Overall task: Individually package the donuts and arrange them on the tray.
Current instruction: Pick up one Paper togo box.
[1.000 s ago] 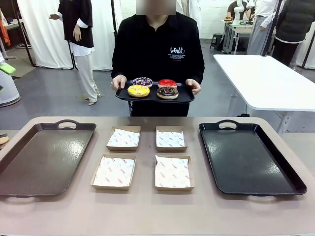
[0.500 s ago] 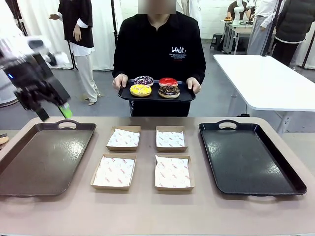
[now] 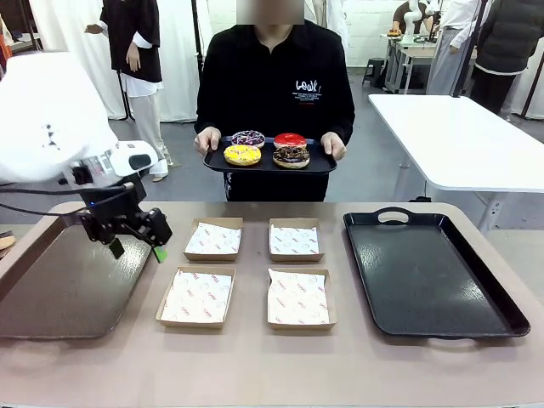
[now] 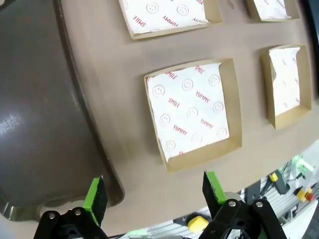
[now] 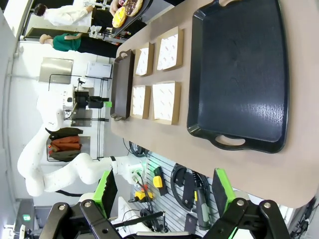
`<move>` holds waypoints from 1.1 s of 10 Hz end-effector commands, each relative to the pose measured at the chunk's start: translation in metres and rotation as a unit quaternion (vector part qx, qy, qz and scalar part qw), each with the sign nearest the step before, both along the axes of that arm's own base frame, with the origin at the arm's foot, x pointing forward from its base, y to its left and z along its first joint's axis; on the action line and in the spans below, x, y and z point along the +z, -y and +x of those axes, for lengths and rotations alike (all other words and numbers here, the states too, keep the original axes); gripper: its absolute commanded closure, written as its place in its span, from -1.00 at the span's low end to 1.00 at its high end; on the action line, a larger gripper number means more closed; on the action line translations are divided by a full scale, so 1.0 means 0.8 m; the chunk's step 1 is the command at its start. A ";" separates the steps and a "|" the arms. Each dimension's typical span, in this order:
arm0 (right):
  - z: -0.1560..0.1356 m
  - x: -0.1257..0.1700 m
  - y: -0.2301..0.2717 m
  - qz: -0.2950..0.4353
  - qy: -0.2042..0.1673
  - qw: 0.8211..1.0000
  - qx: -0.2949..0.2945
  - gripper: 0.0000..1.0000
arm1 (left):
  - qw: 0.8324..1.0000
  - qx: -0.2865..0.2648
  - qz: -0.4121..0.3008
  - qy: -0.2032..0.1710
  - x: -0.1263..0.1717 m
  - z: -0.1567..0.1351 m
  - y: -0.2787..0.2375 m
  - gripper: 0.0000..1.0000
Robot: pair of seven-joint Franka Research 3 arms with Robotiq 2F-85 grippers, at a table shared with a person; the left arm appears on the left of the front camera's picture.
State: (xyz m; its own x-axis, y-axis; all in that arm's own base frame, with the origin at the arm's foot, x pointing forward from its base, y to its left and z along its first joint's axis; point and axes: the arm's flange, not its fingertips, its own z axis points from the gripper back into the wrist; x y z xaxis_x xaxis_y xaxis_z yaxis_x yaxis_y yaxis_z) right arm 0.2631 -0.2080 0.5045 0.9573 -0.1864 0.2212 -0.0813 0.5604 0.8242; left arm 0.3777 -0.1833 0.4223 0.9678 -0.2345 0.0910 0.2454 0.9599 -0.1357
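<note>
Donuts [image 3: 242, 155], four, on person's tray [image 3: 319, 167]; four boxes [image 3: 196, 297], two table trays [image 3: 425, 272]; left pincer [image 4: 154, 191], right pincer [image 5: 164, 188] agape.

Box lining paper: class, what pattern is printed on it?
The paper is white with red smileys and words; left wrist view best.

White rounded left arm [image 3: 51, 119], black left claw [image 3: 137, 251] tipped with green pads [image 3: 159, 253]

Left arm [image 3: 51, 119] reaches inward, wrist angled down. Left gripper [image 3: 138, 250] has its jaws spread wide. Right gripper [image 5: 164, 191] is likewise spread wide.
</note>
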 end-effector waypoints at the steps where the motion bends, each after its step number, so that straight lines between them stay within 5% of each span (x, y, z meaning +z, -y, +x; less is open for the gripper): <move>1: 0.002 0.001 -0.002 0.013 0.005 1.000 -0.006 -1.00 | 0.999 0.032 0.000 0.034 -0.021 -0.003 0.019 -1.00; 11: 0.002 0.001 -0.002 0.013 0.005 1.000 -0.006 -1.00 | 0.999 0.023 -0.011 0.027 -0.022 0.000 0.016 -1.00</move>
